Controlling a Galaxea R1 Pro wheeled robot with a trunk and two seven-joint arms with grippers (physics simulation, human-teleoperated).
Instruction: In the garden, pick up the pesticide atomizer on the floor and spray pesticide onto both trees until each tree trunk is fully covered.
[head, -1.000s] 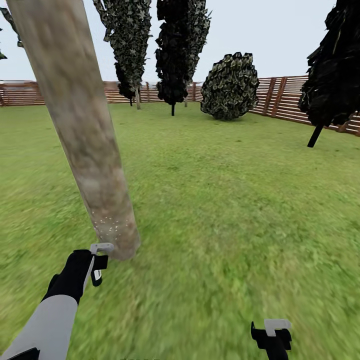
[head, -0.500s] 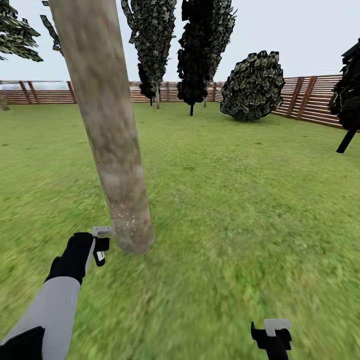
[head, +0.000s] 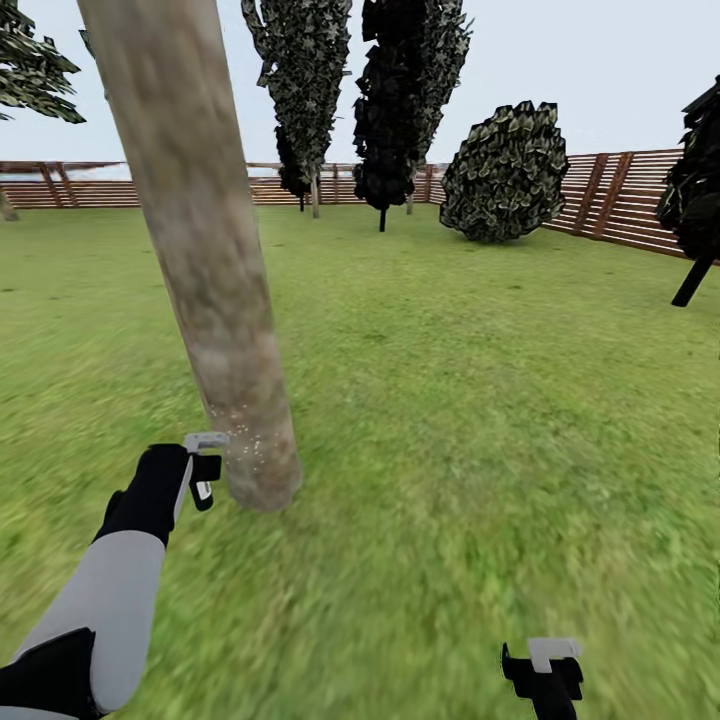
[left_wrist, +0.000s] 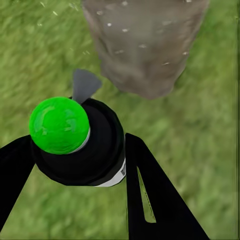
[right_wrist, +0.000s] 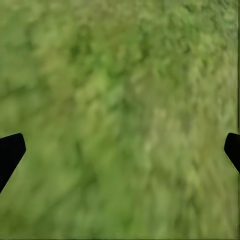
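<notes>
Left gripper (head: 203, 468) raised, atomizer (left_wrist: 77, 140) nozzle facing tree trunk (head: 200, 250)

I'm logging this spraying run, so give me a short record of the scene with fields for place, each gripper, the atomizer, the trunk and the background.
place: grass lawn ringed by a wooden slat fence
left gripper: shut on the atomizer, low beside the trunk base
atomizer: black body, green top, grey nozzle pointing at the trunk
tree trunk: thick, mottled grey-brown, leaning; white specks near its base
right gripper: open, holding nothing, above grass
background: dark leafy trees and a round bush by the fence
</notes>
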